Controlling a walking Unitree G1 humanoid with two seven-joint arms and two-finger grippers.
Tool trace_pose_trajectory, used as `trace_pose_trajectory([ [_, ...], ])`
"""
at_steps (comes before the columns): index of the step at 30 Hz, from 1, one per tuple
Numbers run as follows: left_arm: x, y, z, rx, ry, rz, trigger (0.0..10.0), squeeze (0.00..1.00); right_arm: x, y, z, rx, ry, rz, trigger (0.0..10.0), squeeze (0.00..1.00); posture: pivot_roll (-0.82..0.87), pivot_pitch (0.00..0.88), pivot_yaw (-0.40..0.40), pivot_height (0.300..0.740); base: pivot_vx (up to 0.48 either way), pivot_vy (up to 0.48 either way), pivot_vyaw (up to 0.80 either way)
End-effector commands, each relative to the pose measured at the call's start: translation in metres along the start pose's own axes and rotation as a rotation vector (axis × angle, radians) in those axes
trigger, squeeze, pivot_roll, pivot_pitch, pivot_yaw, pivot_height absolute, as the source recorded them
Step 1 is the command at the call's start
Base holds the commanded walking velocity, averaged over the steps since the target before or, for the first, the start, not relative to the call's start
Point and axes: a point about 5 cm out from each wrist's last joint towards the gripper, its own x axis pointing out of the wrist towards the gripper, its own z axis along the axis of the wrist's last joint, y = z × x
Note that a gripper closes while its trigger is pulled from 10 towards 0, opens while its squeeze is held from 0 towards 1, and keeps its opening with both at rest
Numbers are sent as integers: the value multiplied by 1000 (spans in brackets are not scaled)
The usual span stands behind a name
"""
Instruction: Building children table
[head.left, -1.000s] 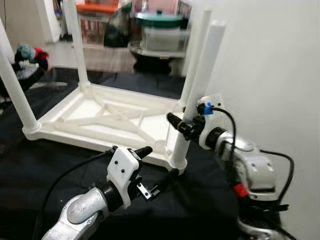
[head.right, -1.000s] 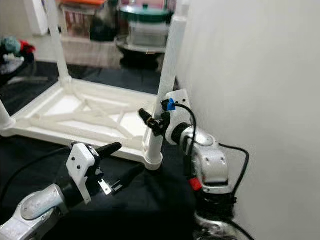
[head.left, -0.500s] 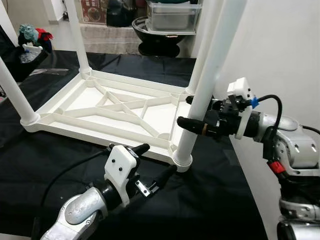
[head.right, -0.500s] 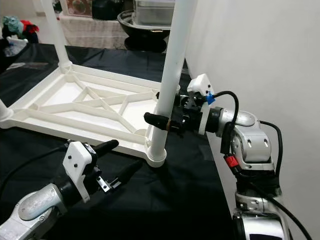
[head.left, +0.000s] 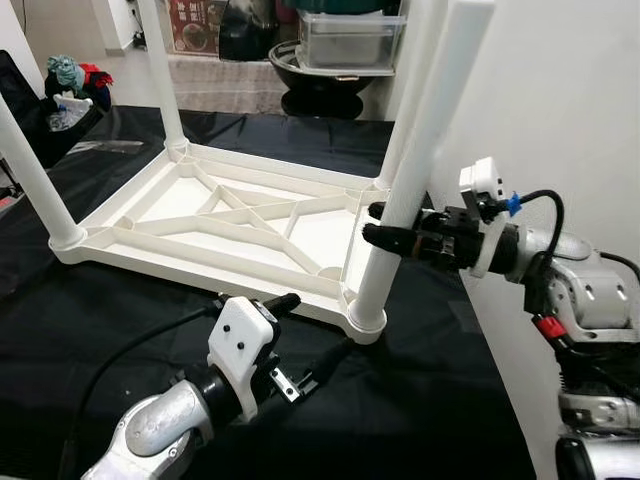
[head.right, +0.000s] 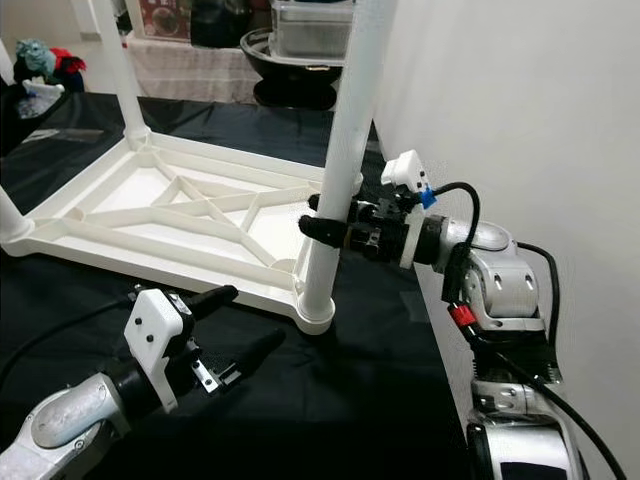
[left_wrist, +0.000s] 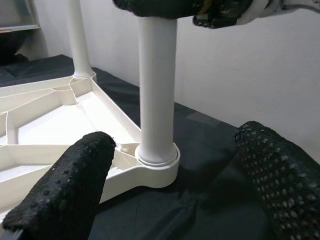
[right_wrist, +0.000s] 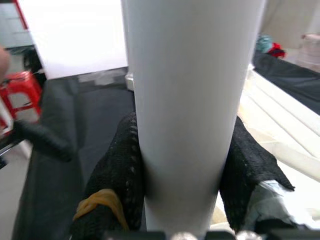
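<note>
White children's table (head.left: 230, 215) lies upside down on black surface (head.left: 110, 320) — right gripper (head.right: 330, 229) jaws clamp its near leg (head.left: 412, 170); left gripper (head.left: 312, 340) jaws spread wide, empty.

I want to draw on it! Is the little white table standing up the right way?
No, upside down. The table lies top-down on the black cloth, legs pointing up; the right gripper clamps one leg.

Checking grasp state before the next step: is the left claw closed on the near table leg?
No. The left claw hangs open short of the near leg, its fingers spread clear of the leg's socket; the right claw grips it.
</note>
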Motion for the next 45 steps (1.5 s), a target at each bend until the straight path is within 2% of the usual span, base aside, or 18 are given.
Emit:
trace_pose_trajectory([
  [1, -1, 0, -3, -10, 16, -3, 10000, 0, 6, 1, -7, 39, 29, -90, 0, 0, 28, 57, -105, 740, 0, 0, 0],
  [2, -1, 0, -3, -11, 16, -4, 10000, 0, 11, 8, -15, 71, 53, -138, 0, 0, 23, 54, -103, 740, 0, 0, 0],
  [4, 0, 0, -3, -11, 15, -7, 10000, 0, 18, 11, -41, 163, 255, -416, 0, 0, 24, 53, -101, 740, 0, 0, 0],
  [7, 0, 1, -3, -9, 15, -10, 10000, 0, 16, 16, -48, 205, 316, -554, 0, 0, 15, 51, -103, 740, 0, 0, 0],
  [8, 0, 2, -3, -9, 15, -9, 10000, 0, 18, 26, -50, 212, 343, -620, 0, 0, 4, 54, -99, 740, 0, 0, 0],
  [11, 1, 4, -3, -10, 14, -6, 10000, 0, 25, 43, -50, 245, 325, -632, 0, 0, -9, 47, -93, 740, 0, 0, 0],
  [18, 7, 2, -3, -10, 1, -19, 10000, 0, 27, 32, -36, 196, 303, -668, 0, 0, -7, 36, -103, 740, 0, 0, 0],
  [25, 7, 3, -3, -9, 2, -13, 10000, 0, 34, 36, -31, 213, 283, -684, 0, 0, -8, 39, -98, 740, 0, 0, 0],
  [26, 6, 4, -4, -9, 5, -11, 10000, 0, 38, 38, -30, 239, 258, -678, 10000, 0, -13, 39, -92, 740, 0, 0, 0],
  [29, 7, 5, -5, -3, 8, -7, 10000, 0, 36, 35, -30, 229, 239, -679, 10000, 0, -16, 36, -91, 740, 0, 0, 0],
  [30, 8, 7, -6, 5, 11, 4, 10000, 0, 30, 31, -31, 220, 219, -682, 10000, 71, -22, 38, -89, 740, 0, 0, 0],
  [31, 8, 10, -7, 15, 16, 18, 10000, 0, 24, 26, -31, 206, 190, -690, 10000, 784, -26, 36, -87, 740, 0, 0, 0],
  [32, 8, 10, -7, 15, 16, 18, 10000, 0, 24, 26, -31, 206, 190, -690, 10000, 784, -26, 36, -87, 740, 0, 0, 0],
  [33, 9, 13, -8, 25, 23, 40, 10000, 0, 17, 22, -30, 199, 162, -691, 10000, 1000, -30, 36, -85, 740, 0, 0, 0],
  [37, 12, 18, -11, 36, 31, 78, 10000, 0, 3, 17, -27, 180, 104, -676, 10000, 1000, -40, 34, -81, 740, 0, 0, 0],
  [38, 14, 25, -14, 45, 38, 129, 10000, 0, -16, 15, -24, 138, 63, -662, 10000, 1000, -60, 33, -72, 740, 0, 0, 0],
  [40, 16, 28, -15, 52, 45, 155, 10000, 0, -24, 17, -24, 142, 48, -644, 10000, 1000, -62, 32, -71, 740, 0, 0, 0],
  [45, 17, 36, -17, 50, 41, 211, 10000, 0, -35, 27, -38, 115, 143, -600, 10000, 1000, -79, 31, -63, 740, 0, 0, 0],
])
